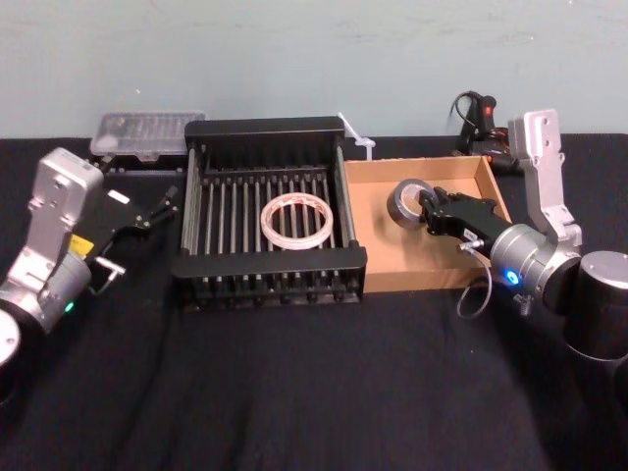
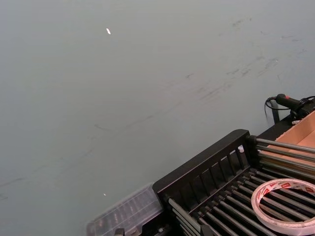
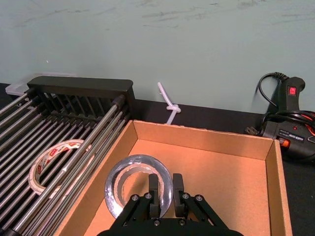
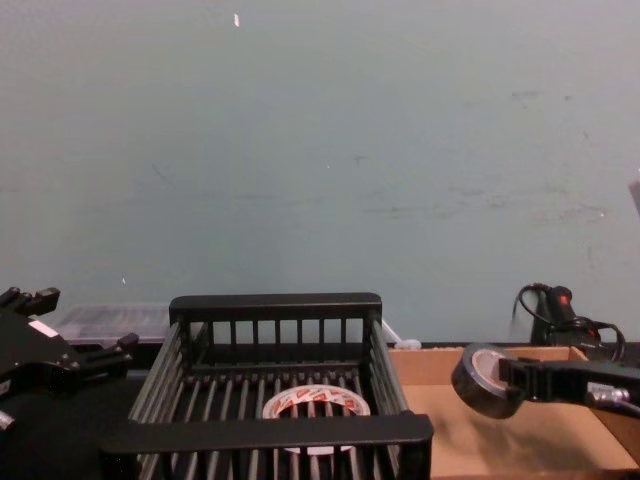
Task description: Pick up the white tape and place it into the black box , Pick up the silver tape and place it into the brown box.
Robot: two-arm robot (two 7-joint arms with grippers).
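The white tape [image 1: 297,218] with red marks lies flat on the bars of the black box [image 1: 270,130] at the table's middle; it also shows in the left wrist view as white tape [image 2: 285,204]. My right gripper [image 1: 432,211] is shut on the silver tape [image 1: 405,201], pinching the roll's wall [image 3: 138,184] between its fingers [image 3: 154,191]. The roll is held tilted on edge over the left part of the brown box [image 1: 422,275], at about rim height in the chest view [image 4: 485,380]. My left gripper [image 1: 147,211] hangs open just left of the black box.
A clear plastic case [image 1: 147,132] lies behind the black box's left corner. A black hot-glue gun with its cord [image 1: 481,118] sits behind the brown box. A white plastic tie [image 1: 355,137] rests between the boxes at the back. Black cloth covers the table.
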